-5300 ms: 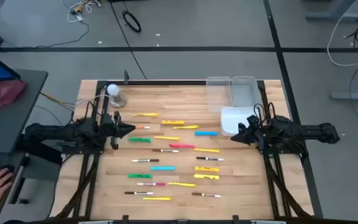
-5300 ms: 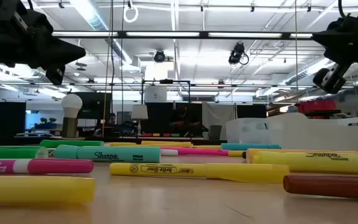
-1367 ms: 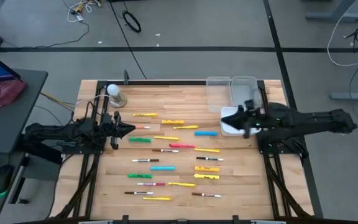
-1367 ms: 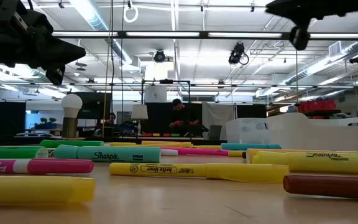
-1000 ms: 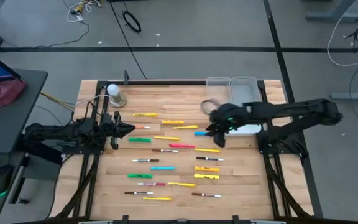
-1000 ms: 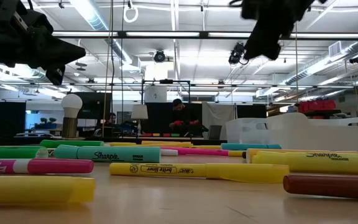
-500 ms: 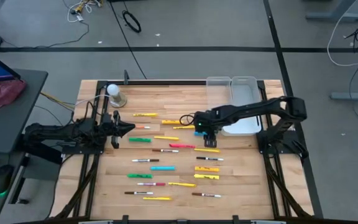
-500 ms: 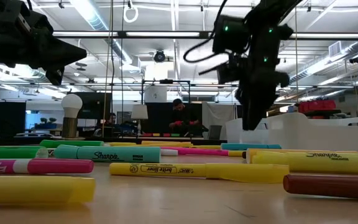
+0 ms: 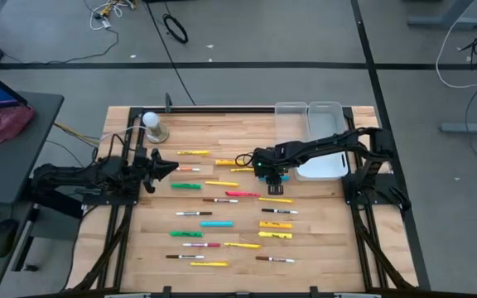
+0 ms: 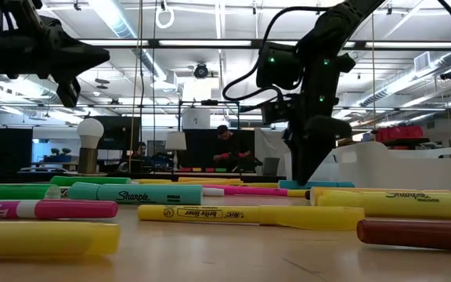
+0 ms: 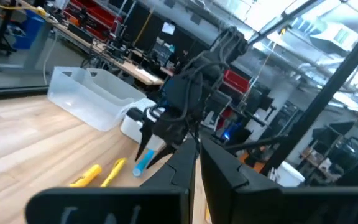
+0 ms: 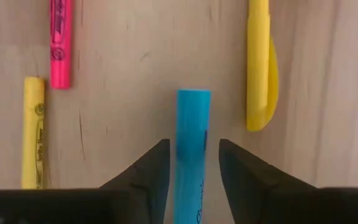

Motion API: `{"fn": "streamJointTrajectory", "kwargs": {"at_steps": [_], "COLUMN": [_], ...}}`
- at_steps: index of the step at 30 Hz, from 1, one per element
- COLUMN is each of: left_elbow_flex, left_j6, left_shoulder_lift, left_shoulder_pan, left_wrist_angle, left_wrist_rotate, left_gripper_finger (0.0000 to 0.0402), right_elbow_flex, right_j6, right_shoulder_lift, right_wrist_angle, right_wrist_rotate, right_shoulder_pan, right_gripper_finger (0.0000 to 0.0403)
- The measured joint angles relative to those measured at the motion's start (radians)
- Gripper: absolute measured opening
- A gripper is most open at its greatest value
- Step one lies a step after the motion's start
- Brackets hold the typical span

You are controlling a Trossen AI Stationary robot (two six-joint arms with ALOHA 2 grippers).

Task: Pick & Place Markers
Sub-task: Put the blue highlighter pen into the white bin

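Observation:
Several markers (image 9: 222, 207) lie flat and scattered on the wooden table (image 9: 139, 248). A cyan marker (image 12: 193, 118) lies at the right of the spread, toward the bins (image 9: 281, 176). My right gripper (image 12: 193, 144) is open and points down over it, one finger on each side of the barrel with a thin gap at either side; in the low view the gripper (image 10: 300, 176) reaches almost down to the table. My left gripper (image 9: 172, 171) hovers shut above the table's left side, pointing level toward the right, and touches nothing.
Two clear bins (image 9: 309, 118) stand at the far right, and a white tray (image 9: 330, 165) lies in front of them under my right arm. A white ball on a grey base (image 9: 151, 124) stands at the far left. Yellow (image 12: 260, 68) and pink (image 12: 59, 43) markers lie close beside the cyan one.
My right gripper has swung from above the white tray toward the table's left and come down, tipping to point steeply downward, until its fingers stand on either side of the cyan marker. No marker has moved.

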Motion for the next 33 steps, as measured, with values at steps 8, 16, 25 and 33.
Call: {"fn": "streamJointTrajectory", "kwargs": {"at_steps": [8,16,25,33], "left_elbow_flex": [0.000,0.000,0.000,0.011], "left_j6": [-0.046,-0.167,-0.121,-0.106], "left_shoulder_lift": [0.000,0.000,0.000,0.010], "left_shoulder_pan": [0.000,0.000,0.001,0.025], "left_wrist_angle": [0.005,0.073,0.183,0.177], "left_wrist_rotate": [-0.026,-0.149,-0.264,-0.263], "left_gripper_finger": [0.0030,0.0030,0.0030,0.0030], "right_elbow_flex": [0.005,-0.004,-0.001,0.128], "right_j6": [0.000,0.070,0.352,0.412], "right_shoulder_lift": [0.049,0.004,-0.334,-0.585], "right_wrist_angle": [0.001,-0.011,-0.067,-0.640], "right_wrist_rotate": [-0.019,-0.017,-0.053,-0.071], "right_shoulder_pan": [0.001,0.002,0.008,-0.028], "right_gripper_finger": [0.0078,0.0052,0.0050,0.0050]}}
